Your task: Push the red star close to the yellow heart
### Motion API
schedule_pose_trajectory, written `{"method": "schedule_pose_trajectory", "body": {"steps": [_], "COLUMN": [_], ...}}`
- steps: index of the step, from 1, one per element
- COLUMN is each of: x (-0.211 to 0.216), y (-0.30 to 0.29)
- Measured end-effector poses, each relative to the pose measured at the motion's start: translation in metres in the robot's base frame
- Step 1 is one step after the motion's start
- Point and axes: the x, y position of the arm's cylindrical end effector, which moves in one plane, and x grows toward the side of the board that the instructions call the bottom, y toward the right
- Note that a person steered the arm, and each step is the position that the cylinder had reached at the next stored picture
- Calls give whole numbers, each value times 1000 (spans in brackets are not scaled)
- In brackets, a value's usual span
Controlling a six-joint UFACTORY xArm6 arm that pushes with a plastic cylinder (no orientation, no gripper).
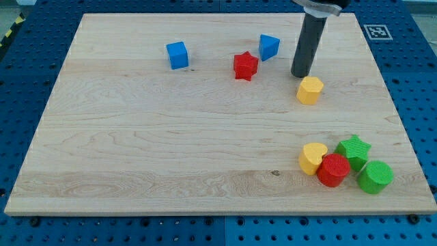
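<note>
Two things could spoil it: my tip, a bare rod with no jaws, stands right of the red star at the far side, just beyond the yellow hexagon, so a sweep could knock that, or the blue wedge, instead of sending the star to the yellow heart, near right.

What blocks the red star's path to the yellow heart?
Nothing visible. Bare board lies between the red star and the yellow heart; the yellow hexagon sits just right of that line. My tip is right of the star.

red star top centre | yellow heart bottom right, well apart
</note>
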Motion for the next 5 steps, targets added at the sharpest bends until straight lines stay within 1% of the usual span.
{"method": "schedule_pose_trajectory", "body": {"steps": [3, 5], "x": [46, 96], "y": [-1, -2]}}
